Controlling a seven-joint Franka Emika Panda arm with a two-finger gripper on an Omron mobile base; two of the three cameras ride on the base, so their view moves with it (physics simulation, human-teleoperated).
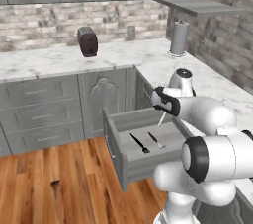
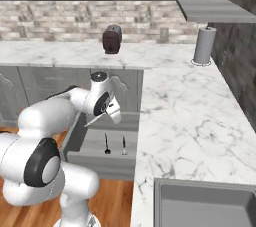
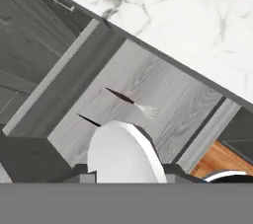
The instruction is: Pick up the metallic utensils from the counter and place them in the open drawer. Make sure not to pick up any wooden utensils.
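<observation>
Finding: my tool (image 1: 164, 109) hangs over the open drawer (image 1: 138, 168), above its floor and apart from it. The jaws stand narrowly apart, closed on a slim pale piece which I take to be the spoon (image 1: 160, 119). It juts out of the tool and slants down toward the drawer floor. In the hand view a pale rounded shape sits close under the lens. It is probably the spoon's bowl, but I cannot confirm that.

Location of the other pieces: two broad-headed utensils lie flat on the drawer floor below the tool. They lie near each other, roughly parallel and not touching. The counter (image 2: 190, 116) runs beside the tool along the drawer's side. No utensil shows on the part of it in view.

Handling assessment: the spoon looks light, stiff and smooth, so it will likely swivel or slip in a pinch on its thin handle. A grip near mid-handle, across the narrow width, should be the most stable. The present hold seems to be nearer one end, since most of its length hangs free.

Judgement: two of the three metal pieces are stowed and this one is the last. Release should be low over bare floor, away from the other two, so that it does not bounce or land across them.
</observation>
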